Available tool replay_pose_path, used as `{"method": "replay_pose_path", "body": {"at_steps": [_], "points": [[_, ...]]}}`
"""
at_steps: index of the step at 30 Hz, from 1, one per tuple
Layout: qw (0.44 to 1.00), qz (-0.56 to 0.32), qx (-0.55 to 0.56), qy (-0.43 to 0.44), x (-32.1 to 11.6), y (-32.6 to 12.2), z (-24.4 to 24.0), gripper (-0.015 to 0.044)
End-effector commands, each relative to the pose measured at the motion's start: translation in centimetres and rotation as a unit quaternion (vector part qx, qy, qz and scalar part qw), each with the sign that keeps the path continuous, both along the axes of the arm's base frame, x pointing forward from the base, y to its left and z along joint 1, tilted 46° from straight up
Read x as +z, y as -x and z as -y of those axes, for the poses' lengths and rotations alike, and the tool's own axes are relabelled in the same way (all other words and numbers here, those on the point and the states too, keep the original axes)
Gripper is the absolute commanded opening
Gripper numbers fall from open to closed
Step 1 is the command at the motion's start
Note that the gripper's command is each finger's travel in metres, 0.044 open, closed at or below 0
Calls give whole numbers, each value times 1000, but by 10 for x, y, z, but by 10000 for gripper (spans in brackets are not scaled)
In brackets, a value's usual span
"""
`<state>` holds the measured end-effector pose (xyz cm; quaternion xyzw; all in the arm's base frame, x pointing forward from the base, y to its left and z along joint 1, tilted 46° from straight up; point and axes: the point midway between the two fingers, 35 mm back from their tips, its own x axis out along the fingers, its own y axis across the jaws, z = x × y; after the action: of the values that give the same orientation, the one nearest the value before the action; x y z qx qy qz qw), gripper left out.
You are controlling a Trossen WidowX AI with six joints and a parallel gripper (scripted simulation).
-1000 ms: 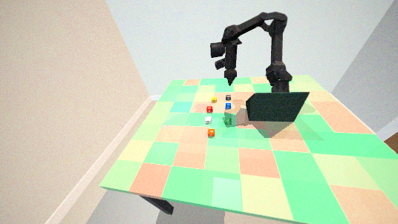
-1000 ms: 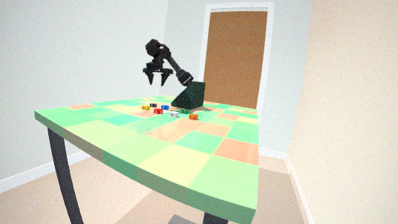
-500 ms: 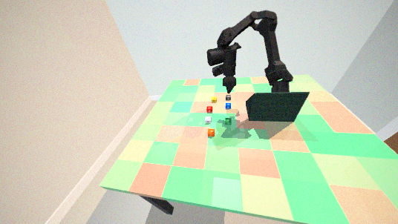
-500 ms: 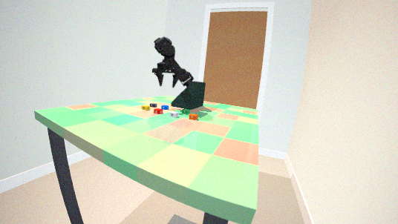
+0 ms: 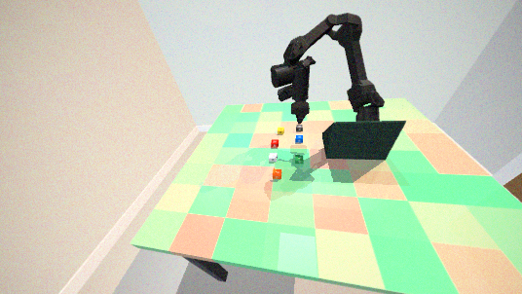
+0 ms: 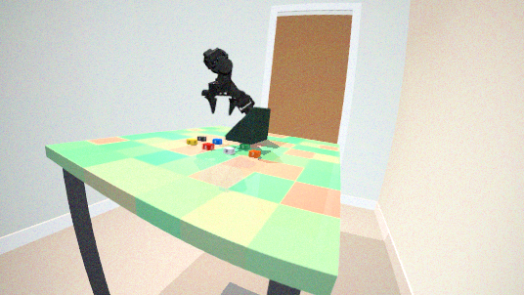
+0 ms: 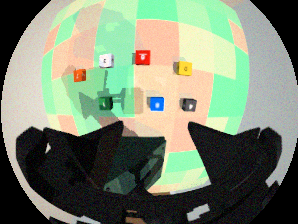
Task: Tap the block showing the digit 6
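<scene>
Black metal gripper is spread wide; digits look too blurry, so it could tap the wrong block.

You can't read any digit here; the marks are too blurred. In your wrist view, small marks show on the red block at 12 o'clock, yellow block near 1 and blue block near the centre.
</scene>
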<state>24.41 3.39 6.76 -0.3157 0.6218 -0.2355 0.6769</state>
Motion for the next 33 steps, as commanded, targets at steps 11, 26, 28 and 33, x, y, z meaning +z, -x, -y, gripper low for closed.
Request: {"method": "replay_pose_path", "body": {"at_steps": [11, 26, 28, 33], "points": [[1000, -1, 2, -4, -90, 9, -87, 400], [1000, -1, 2, -4, -90, 9, -87, 400], [1000, -1, 2, -4, -90, 9, -87, 400], [1000, 0, 2, -5, -95, -2, -97, 400]]}}
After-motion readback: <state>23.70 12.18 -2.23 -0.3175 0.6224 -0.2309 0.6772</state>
